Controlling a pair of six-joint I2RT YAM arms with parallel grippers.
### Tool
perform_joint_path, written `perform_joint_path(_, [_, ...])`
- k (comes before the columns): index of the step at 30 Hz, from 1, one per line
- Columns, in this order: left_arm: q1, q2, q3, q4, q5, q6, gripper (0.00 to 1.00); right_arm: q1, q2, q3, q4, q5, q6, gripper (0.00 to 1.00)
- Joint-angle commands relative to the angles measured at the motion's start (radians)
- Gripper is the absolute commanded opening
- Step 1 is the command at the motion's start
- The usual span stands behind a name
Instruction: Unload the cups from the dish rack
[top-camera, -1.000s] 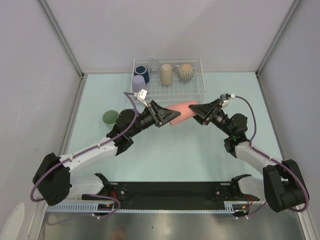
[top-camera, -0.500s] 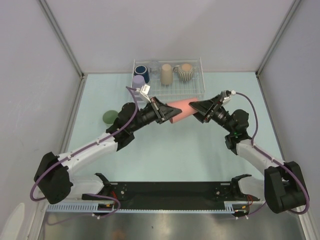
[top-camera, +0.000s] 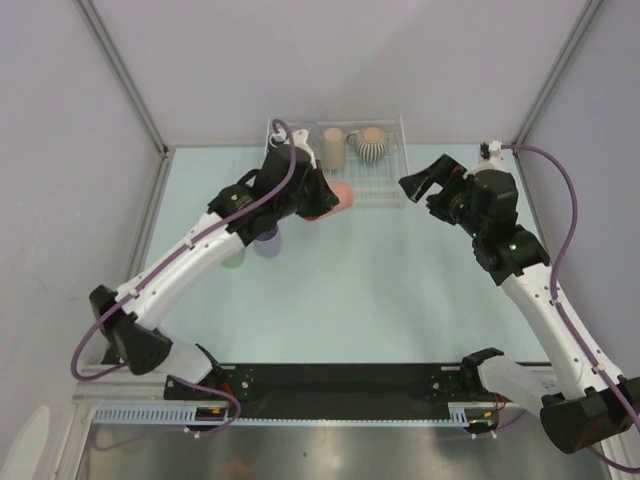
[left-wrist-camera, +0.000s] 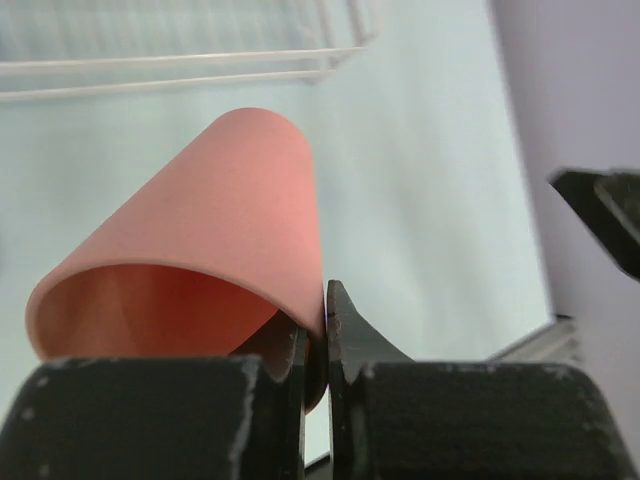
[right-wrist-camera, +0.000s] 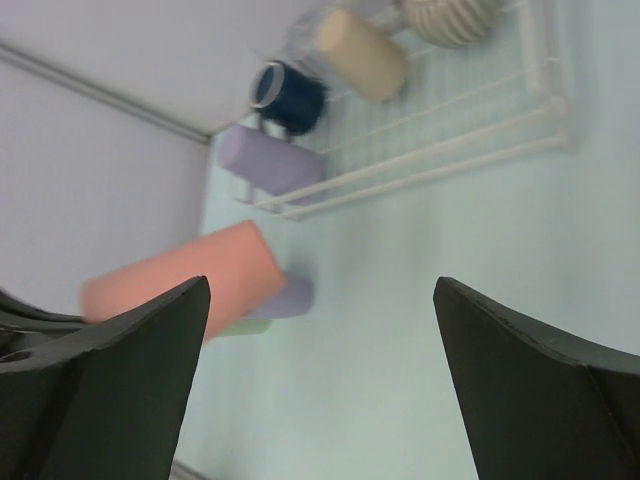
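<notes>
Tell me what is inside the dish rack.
The dish rack holds a tan tumbler, a ribbed beige mug, a navy mug and a lavender tumbler. The left arm covers its left end in the top view; the right wrist view blurs the back corner.

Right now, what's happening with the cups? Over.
Left gripper shut on salmon-pink cup, held sideways. Right gripper open, empty. Tan cup, navy mug among those in dish rack.

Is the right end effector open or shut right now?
Open: the right end effector shows its two fingers spread wide in its wrist view, nothing held between them.
</notes>
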Motion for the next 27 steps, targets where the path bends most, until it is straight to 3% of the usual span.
perform_joint_path(1, [-0.002,0.214,0.210,-0.413,-0.181,0.232,0.00,0.052,-0.021,0.011,-0.348,0.345,-0.143,1.00])
perform_joint_path(4, [-0.002,0.323,0.333,-0.524,-0.174,0.296,0.00,0.098,-0.057,-0.009,-0.385,0.428,-0.145,1.00])
perform_joint_path(8, [-0.002,0.424,0.393,-0.541,-0.160,0.334,0.00,0.103,-0.097,-0.050,-0.399,0.439,-0.157,1.00])
perform_joint_path(27, [0.087,0.618,0.460,-0.549,-0.154,0.386,0.00,0.104,-0.106,-0.081,-0.402,0.372,-0.189,1.00])
